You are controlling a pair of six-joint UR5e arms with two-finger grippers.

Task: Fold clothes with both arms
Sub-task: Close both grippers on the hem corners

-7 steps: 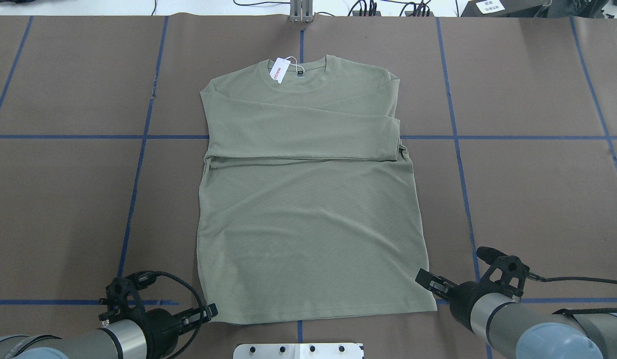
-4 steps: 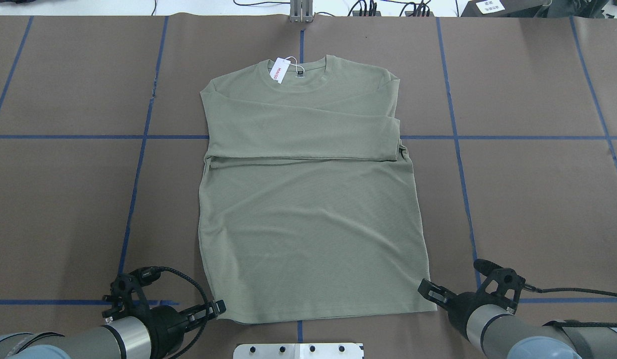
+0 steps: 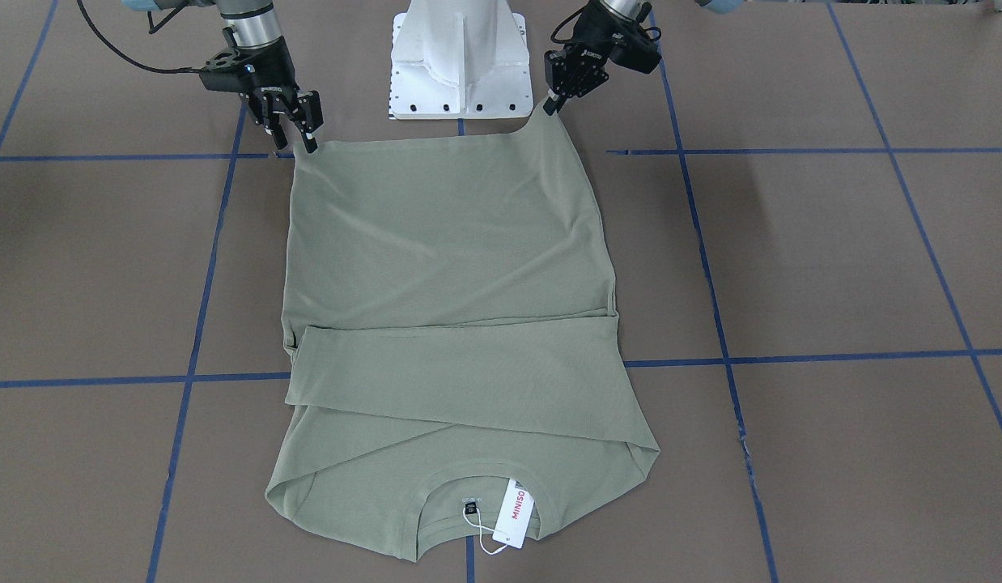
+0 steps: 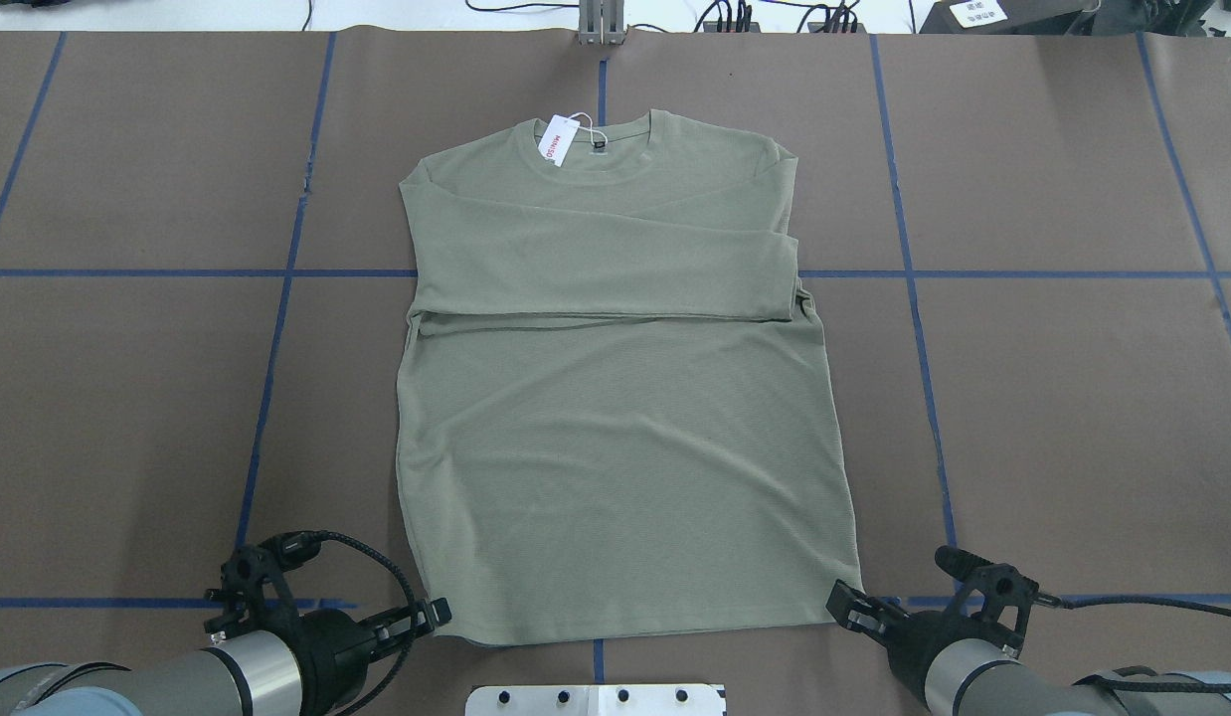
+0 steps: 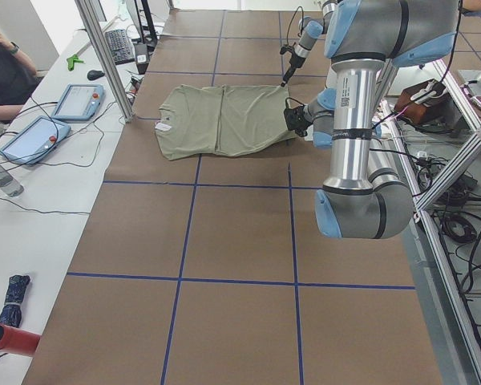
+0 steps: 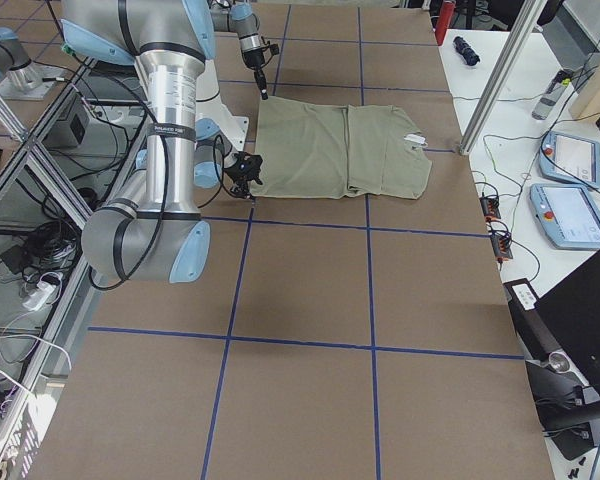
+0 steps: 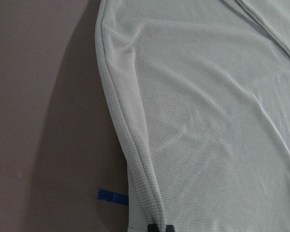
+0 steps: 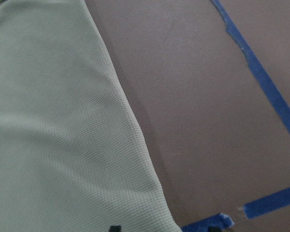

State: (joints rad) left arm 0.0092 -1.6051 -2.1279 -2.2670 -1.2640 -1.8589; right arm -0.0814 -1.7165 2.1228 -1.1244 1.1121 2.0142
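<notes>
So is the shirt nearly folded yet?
Partly. Done: the sleeves lie folded across the shirt. In hand: the left fingers pinch one hem corner; the right fingers are open at the other. Still to do: grip that corner, then probably fold the hem up toward the collar.

Shirt [image 4: 615, 447]: matt waffle knit; table cover [image 4: 1073, 398], seemingly matt paper.

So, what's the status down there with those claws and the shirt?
Left claw shut on shirt hem corner. Right claw open at other corner. Sleeves folded across. No obstruction seen.
</notes>
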